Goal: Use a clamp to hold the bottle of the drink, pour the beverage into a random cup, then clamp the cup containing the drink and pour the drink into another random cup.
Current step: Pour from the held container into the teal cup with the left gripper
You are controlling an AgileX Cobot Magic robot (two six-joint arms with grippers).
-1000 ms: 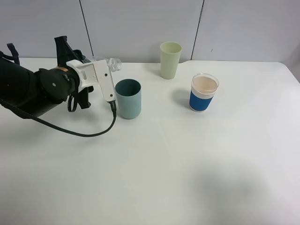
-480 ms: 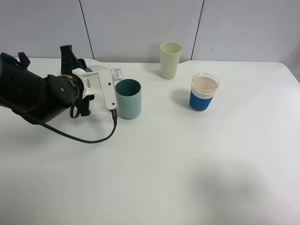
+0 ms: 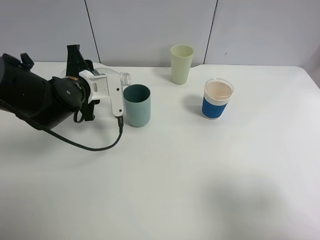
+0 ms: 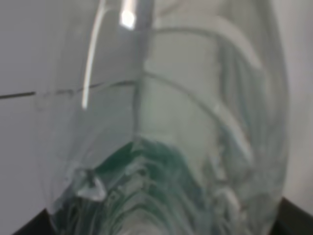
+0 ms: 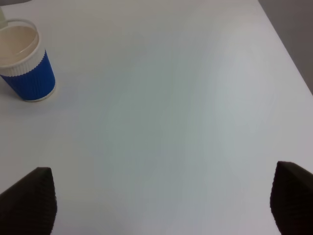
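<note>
My left gripper [image 3: 102,82] is shut on the bottle of the drink [image 3: 117,77], a clear plastic bottle tipped on its side. Its open neck [image 3: 125,77] lies just left of and above the rim of the teal cup [image 3: 136,105]. The bottle [image 4: 161,122] fills the left wrist view, its clear plastic [image 4: 142,191] close to the camera. I cannot make out the beverage or any stream. The pale yellow-green cup [image 3: 181,64] stands at the back. My right gripper [image 5: 161,203] is open over bare table and out of the exterior view.
A blue cup with a white rim band [image 3: 217,98] stands right of the teal cup, also in the right wrist view [image 5: 24,61]. A black cable [image 3: 95,145] loops from the left arm to the white mount on its gripper. A grey wall runs behind.
The left arm has dropped and turned a little. The bottle's neck has come down from above the teal cup to just beside its rim. The right gripper has not moved.
</note>
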